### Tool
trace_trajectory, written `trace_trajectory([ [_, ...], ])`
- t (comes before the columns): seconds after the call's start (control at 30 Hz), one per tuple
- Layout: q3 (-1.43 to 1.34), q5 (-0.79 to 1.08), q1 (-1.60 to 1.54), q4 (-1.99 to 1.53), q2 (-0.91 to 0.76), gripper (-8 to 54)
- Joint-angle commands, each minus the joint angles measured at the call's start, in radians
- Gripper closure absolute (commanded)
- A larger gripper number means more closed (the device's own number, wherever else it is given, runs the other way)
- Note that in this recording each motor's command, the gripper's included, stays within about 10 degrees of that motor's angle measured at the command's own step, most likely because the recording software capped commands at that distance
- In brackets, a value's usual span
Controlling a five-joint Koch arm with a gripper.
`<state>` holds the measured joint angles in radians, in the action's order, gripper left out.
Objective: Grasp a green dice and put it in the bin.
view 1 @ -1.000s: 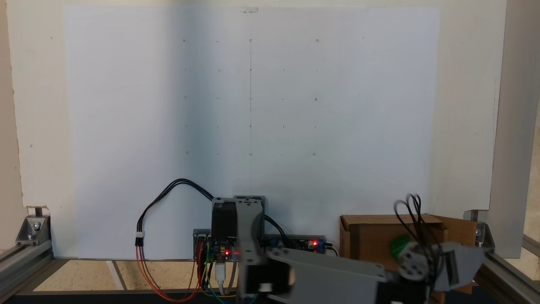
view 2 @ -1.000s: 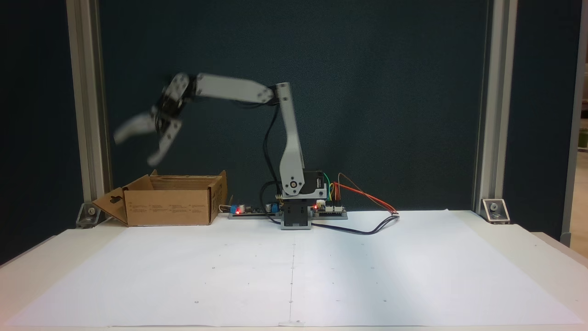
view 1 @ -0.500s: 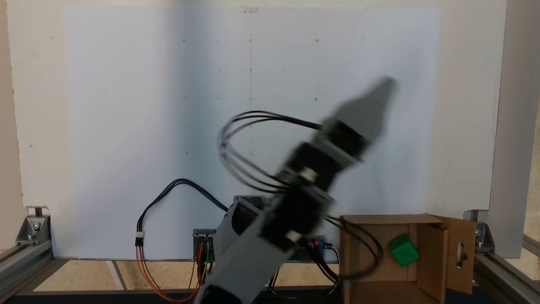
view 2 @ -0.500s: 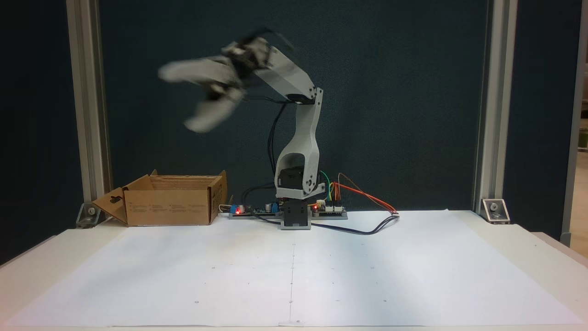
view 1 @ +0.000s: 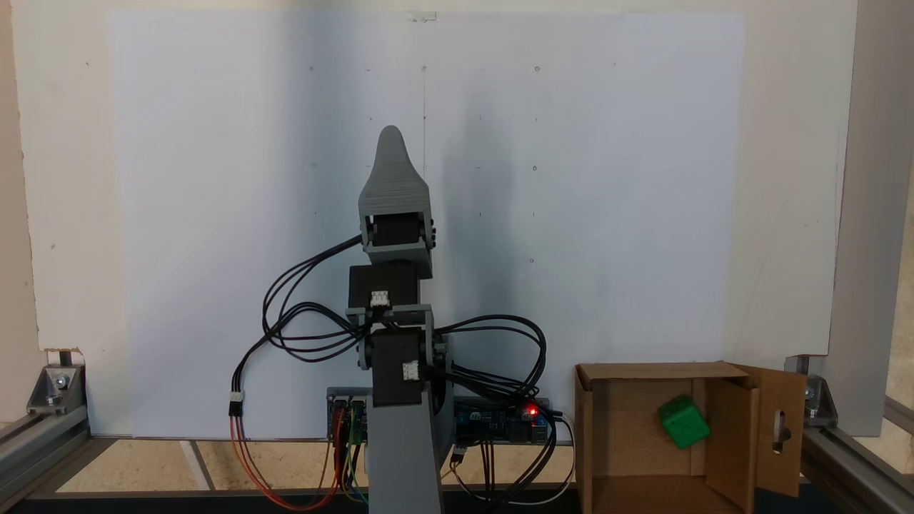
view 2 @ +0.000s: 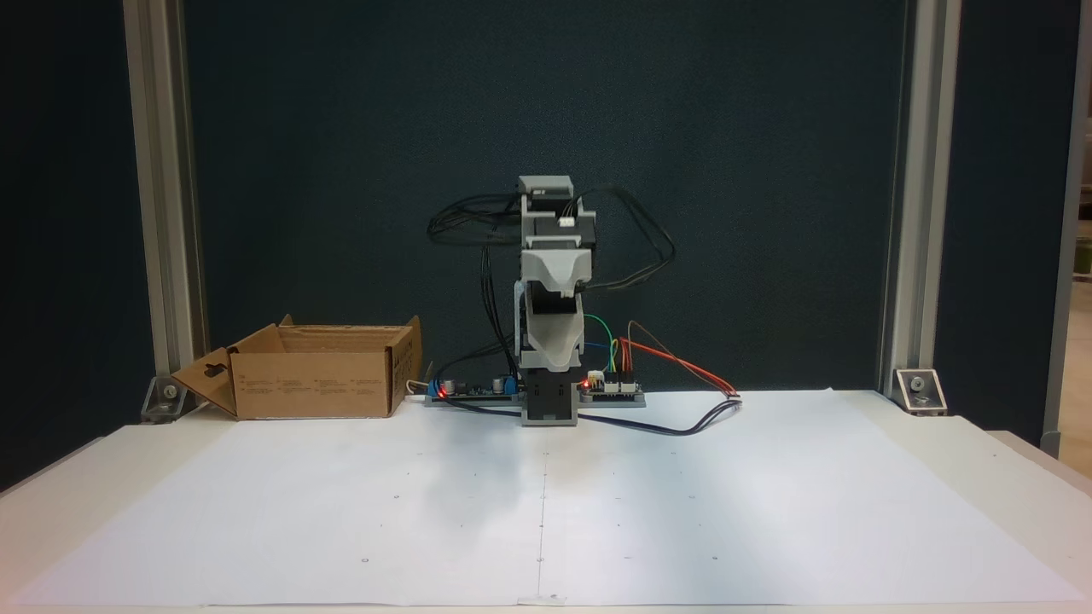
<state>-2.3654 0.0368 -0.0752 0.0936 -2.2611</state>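
The green dice (view 1: 684, 422) lies inside the cardboard bin (view 1: 643, 492), well to the right of the end effector (view 1: 391, 143), whose jaws overlap, so spread probably can't be told

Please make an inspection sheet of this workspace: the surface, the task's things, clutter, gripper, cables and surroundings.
Surface: white paper sheet with small dot marks on a pale table.
Job's things: green dice lies inside the bin, a cardboard box with flaps up.
Clutter: nothing seen on the sheet.
Gripper: gripper points out over the sheet, away from the bin; one jaw hides the other, so its state cannot be told.
Cables: black cables loop around the arm; coloured wires run to the boards.
Surroundings: aluminium frame posts, dark backdrop.
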Motion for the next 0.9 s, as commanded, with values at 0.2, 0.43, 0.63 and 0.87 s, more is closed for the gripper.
trace_trajectory([
  [0.2, -0.235, 0.055, 0.112, 0.429, -0.112, 3.1],
  [0.43, -0.387, 0.069, 0.150, 0.714, -0.112, 3.3],
  [0.63, -0.500, 0.078, 0.146, 0.963, -0.112, 3.2],
  [0.87, -0.650, 0.078, 0.144, 1.244, -0.112, 3.0],
])
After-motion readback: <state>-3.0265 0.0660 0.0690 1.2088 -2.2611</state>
